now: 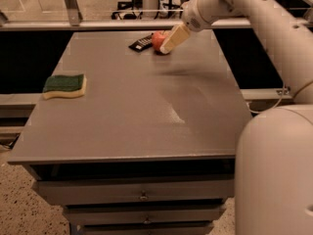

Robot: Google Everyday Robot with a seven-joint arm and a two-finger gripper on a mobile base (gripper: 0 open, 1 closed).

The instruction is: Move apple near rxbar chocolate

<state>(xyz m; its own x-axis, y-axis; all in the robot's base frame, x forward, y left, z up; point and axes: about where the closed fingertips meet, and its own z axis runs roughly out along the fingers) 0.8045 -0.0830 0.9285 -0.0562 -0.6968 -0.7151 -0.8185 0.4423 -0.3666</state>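
The red-orange apple (157,39) rests on the grey table (146,111) at its far edge. It sits right next to the rxbar chocolate (141,43), a flat black bar just to its left. My gripper (167,45) hangs over the apple's right side, with one cream finger (174,36) slanting down in front of it. The jaws look open and not clamped on the apple. The apple's right part is hidden behind that finger.
A green-and-yellow sponge (64,85) lies near the table's left edge. My white arm (254,13) reaches in from the right, and its large base (276,170) fills the lower right. Drawers (142,195) sit under the table's front edge.
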